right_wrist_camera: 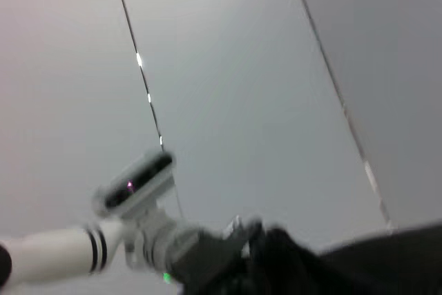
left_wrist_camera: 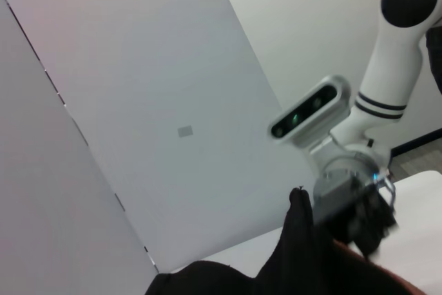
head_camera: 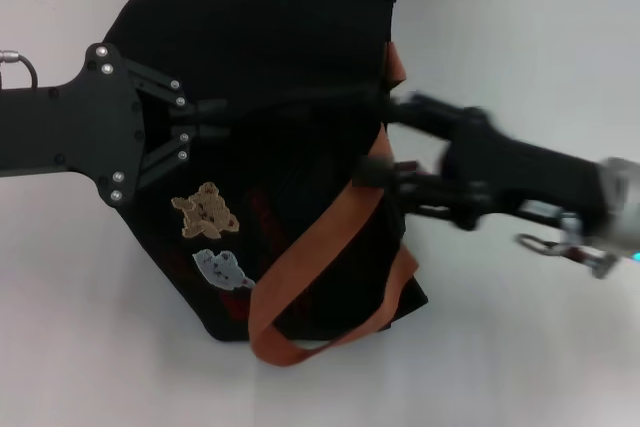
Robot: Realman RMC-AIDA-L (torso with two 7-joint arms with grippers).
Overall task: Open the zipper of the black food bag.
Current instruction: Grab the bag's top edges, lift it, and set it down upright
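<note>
Two grippers work at the top of the black bag point(head_camera: 290, 147), which lies on the white surface point(head_camera: 90, 327) with its bear patches point(head_camera: 205, 212) facing up and its orange straps point(head_camera: 320, 257) trailing toward the robot. The left gripper point(head_camera: 215, 119) reaches in from the bag's left side, its fingers drawn narrow where they meet the dark fabric; I cannot tell whether they pinch cloth or only press it. The right gripper point(head_camera: 385, 142) comes in from the bag's right side beside the straps, blurred, and its fingers stand open. The zipper itself cannot be made out in the black cloth between the two grippers.

The main risk, as I judge it, is that the right gripper pulls the whole bag along instead of the zipper, if the left grip on the fabric is loose. A strap near the right fingers could also be caught by mistake, dragging the bag sideways.
</note>
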